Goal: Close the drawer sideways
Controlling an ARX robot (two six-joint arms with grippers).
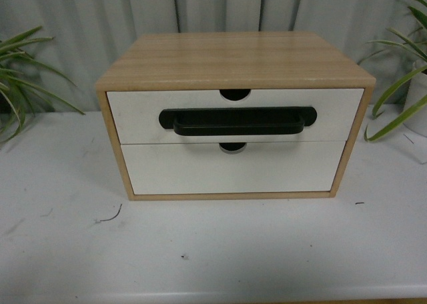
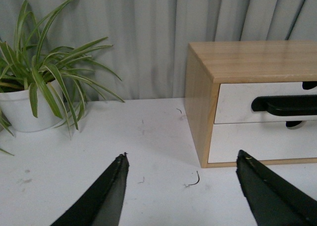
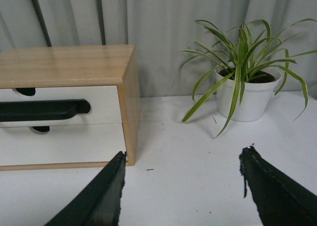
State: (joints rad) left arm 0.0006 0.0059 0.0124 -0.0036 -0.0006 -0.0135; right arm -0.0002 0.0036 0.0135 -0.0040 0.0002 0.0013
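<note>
Both the left gripper (image 2: 181,159) and right gripper (image 3: 183,156) hang agape, short of the drawer (image 1: 235,115).

A white table (image 1: 60,251) fills the near part. A grey curtain (image 1: 67,24) hangs behind it. Green plants (image 1: 20,77) stand at both sides.

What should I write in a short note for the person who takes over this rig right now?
Left gripper: open, empty, off the cabinet's left front corner.
Right gripper: open, empty, off its right front corner.
The drawer with the black handle sits in the cabinet, front about flush.
Done: drawer looks closed.
Left: confirm it is fully seated.
</note>
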